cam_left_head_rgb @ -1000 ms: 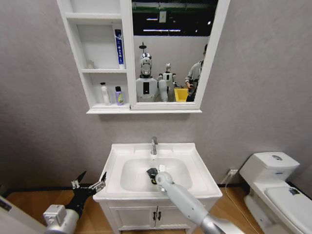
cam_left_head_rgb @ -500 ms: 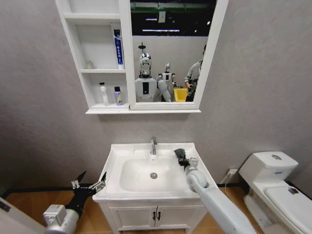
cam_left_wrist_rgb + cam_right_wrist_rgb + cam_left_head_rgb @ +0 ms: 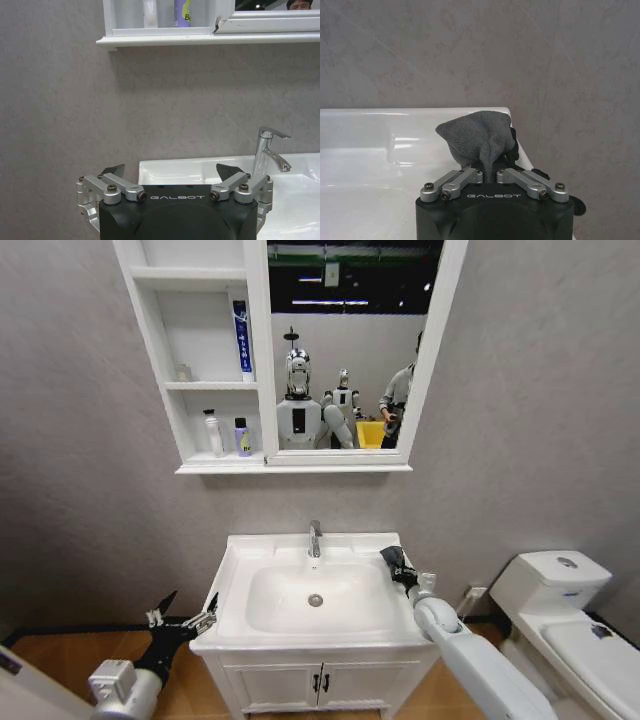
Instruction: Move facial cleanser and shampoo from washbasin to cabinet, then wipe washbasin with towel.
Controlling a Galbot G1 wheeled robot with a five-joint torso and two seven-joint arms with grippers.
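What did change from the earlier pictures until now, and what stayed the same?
The right gripper, shut on the towel, swept from the bowl by the drain to the right rear rim of the washbasin. The left gripper stayed open and parked left of the basin; the bottles on the cabinet did not move.

The washbasin (image 3: 262,546) bowl at frame centre lies open; only the tap (image 3: 315,538) stands at its back rim. The right end effector (image 3: 398,566), apparently clamping the towel (image 3: 393,558), occupies the basin's right rear corner.
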